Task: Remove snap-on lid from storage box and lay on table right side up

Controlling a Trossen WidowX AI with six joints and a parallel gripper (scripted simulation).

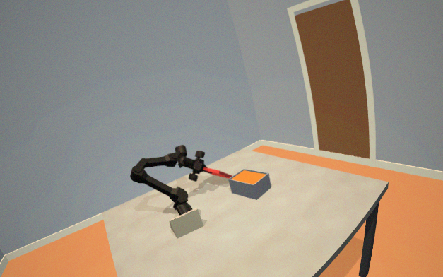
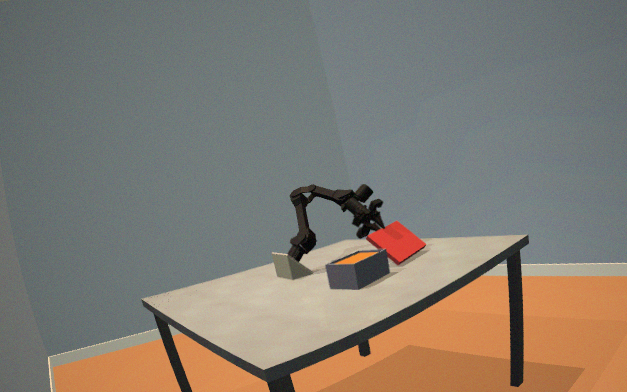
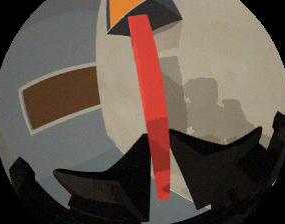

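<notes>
The red lid (image 1: 217, 172) (image 2: 401, 245) (image 3: 149, 80) is off the box and tilted steeply, its far edge lower than the edge at the fingers. My gripper (image 1: 204, 169) (image 2: 383, 228) (image 3: 157, 135) is shut on one edge of it. The lid's low end is close beside the box and near the table; whether it touches either is not clear. The dark grey storage box (image 1: 244, 189) (image 2: 374, 271) (image 3: 165, 16) stands upright on the table (image 1: 275, 230) (image 2: 265, 320) (image 3: 233, 60), open at the top, with orange showing inside.
The arm's pale wedge-shaped base (image 1: 188, 225) (image 2: 287, 267) stands on the table, on the other side of the box from the lid in the exterior view. The table's edge (image 2: 415, 306) runs past the box. Shadows of arm and lid fall on the table top.
</notes>
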